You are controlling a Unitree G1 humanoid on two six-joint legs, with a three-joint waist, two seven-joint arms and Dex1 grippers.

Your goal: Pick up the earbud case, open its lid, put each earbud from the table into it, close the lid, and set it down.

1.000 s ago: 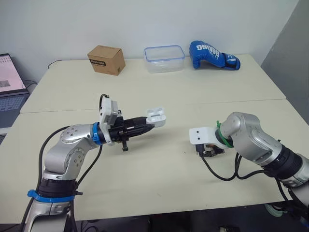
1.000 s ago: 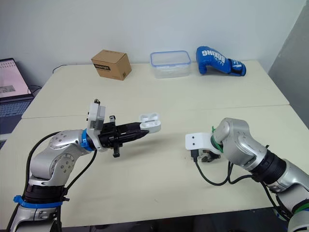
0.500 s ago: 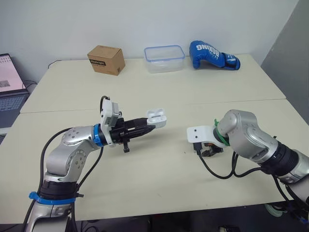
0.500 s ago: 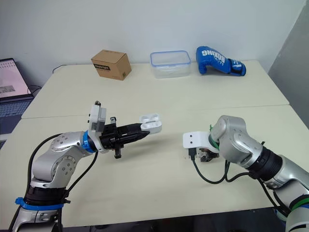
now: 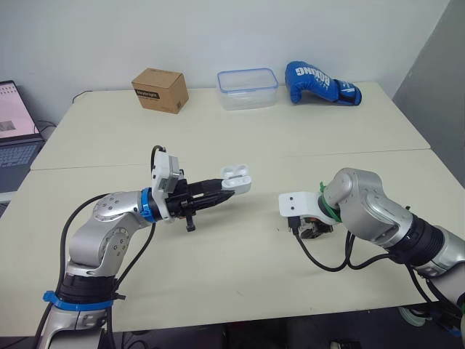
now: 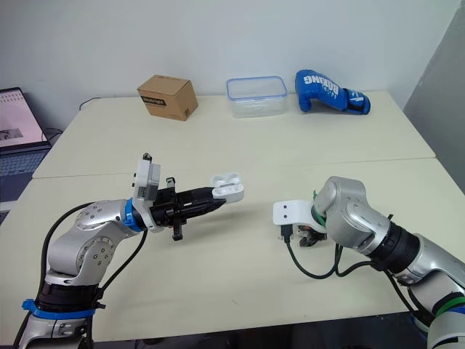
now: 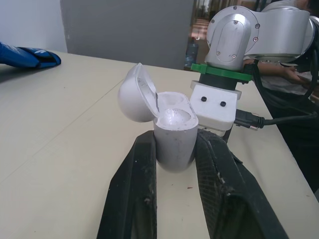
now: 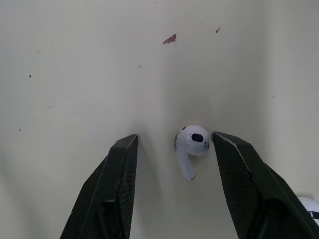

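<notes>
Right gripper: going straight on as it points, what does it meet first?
The right gripper, open, straddles the earbud; it would likely reach the table first, though depth is unclear.

From the head, the white mount [image 5: 294, 203] covers my right gripper [image 8: 175, 135] and the earbud [image 8: 193, 142] under it. A white scrap [image 8: 305, 205] at the right wrist view's corner is cut by the edge; I cannot name it. Case [image 7: 173, 132] base buried between my left fingers [image 7: 134, 199]. Laptop [image 5: 14, 138] cut off at the table's left.
</notes>
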